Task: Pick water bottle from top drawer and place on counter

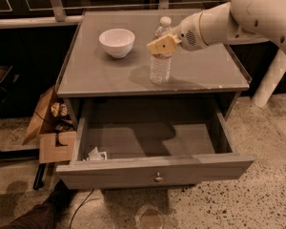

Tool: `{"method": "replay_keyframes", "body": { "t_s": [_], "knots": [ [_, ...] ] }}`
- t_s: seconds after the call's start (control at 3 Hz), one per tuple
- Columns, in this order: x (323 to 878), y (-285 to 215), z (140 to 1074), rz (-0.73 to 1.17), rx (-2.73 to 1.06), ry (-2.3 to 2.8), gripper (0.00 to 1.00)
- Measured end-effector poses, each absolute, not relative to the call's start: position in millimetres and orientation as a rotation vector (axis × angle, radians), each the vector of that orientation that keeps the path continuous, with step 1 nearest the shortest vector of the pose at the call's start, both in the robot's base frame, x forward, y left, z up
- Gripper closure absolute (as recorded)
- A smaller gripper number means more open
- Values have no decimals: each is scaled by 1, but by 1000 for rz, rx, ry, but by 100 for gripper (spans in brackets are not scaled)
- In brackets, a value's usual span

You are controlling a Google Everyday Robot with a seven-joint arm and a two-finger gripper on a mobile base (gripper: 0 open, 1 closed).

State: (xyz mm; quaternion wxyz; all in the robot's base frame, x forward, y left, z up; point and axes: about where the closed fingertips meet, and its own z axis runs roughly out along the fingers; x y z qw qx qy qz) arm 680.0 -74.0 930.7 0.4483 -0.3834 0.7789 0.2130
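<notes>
The water bottle (160, 69), clear and ribbed with a white cap, stands upright on the counter (205, 70), near its front edge and in the middle. My gripper (163, 45) reaches in from the right on a white arm and sits around the bottle's upper part, just below the cap. Its tan front hides the bottle's shoulder. The top drawer (190, 168) is pulled wide open below the counter, its round metal knob facing me.
A white bowl (117, 42) stands on the counter left of the bottle. A small crumpled wrapper (94, 154) lies in the drawer's front left corner. An open cardboard box (50, 128) sits on the floor at the left. A white post (271, 78) stands at the right.
</notes>
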Motion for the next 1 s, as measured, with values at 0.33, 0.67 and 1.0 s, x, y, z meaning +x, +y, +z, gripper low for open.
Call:
{"method": "replay_keyframes", "body": {
  "t_s": [0.33, 0.67, 1.0],
  "knots": [
    [680, -74, 931, 527, -949, 1927, 7],
    [680, -74, 931, 527, -949, 1927, 0],
    [680, -74, 931, 527, -949, 1927, 0]
  ]
}}
